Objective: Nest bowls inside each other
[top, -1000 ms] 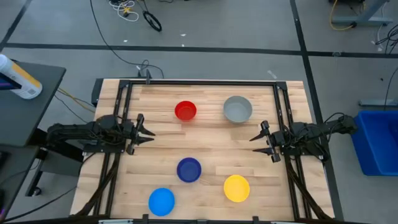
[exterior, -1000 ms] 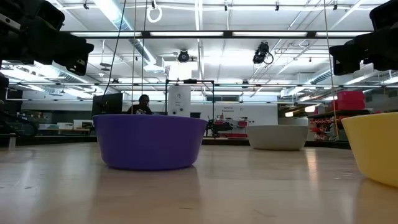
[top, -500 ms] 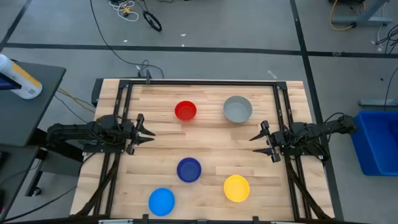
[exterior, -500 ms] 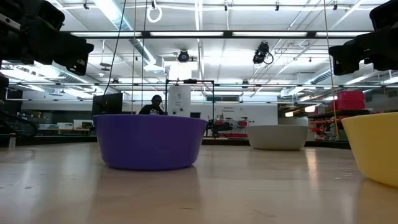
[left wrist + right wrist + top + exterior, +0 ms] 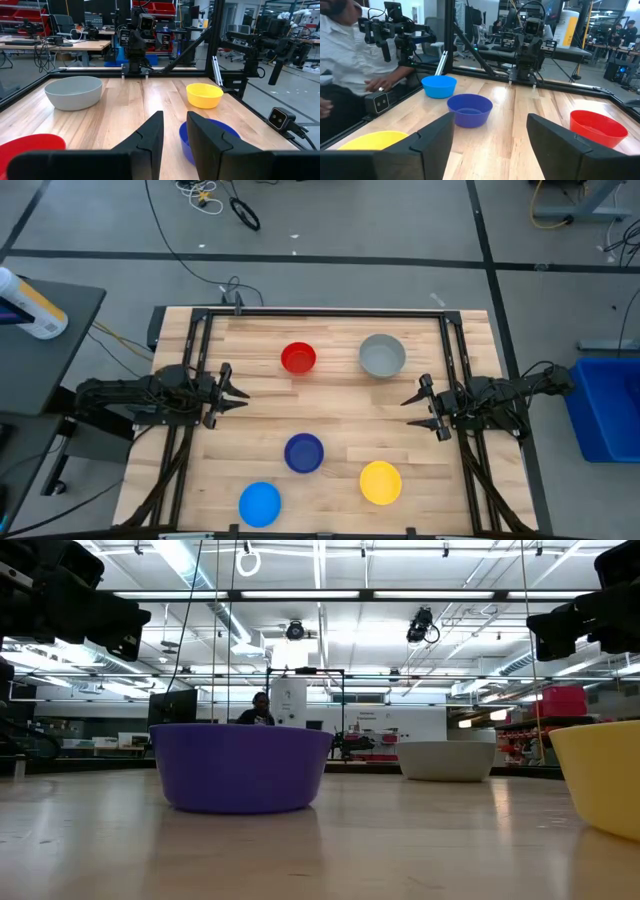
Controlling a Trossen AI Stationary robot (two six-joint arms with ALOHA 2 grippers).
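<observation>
Five bowls rest upright on their bases, apart from one another, on the wooden table (image 5: 330, 415): red (image 5: 298, 358) and grey (image 5: 382, 355) toward the far edge, dark blue (image 5: 304, 452) in the middle, light blue (image 5: 260, 503) and yellow (image 5: 380, 482) near the front edge. My left gripper (image 5: 240, 392) hovers level at the table's left side, its fingers (image 5: 150, 135) a narrow gap apart with nothing between them. My right gripper (image 5: 406, 411) hovers level at the right side, its fingers (image 5: 435, 135) wide apart and holding nothing.
Black frame rails (image 5: 200, 380) run along the table's left, right and far sides. A person in a white shirt (image 5: 350, 60) sits at the near edge. A blue bin (image 5: 605, 405) sits on the floor to the right of the table.
My right gripper's fingers have parted a little wider while the arm stayed in place. In the low view, a person far behind the table has walked toward the right. The bowls have not moved.
</observation>
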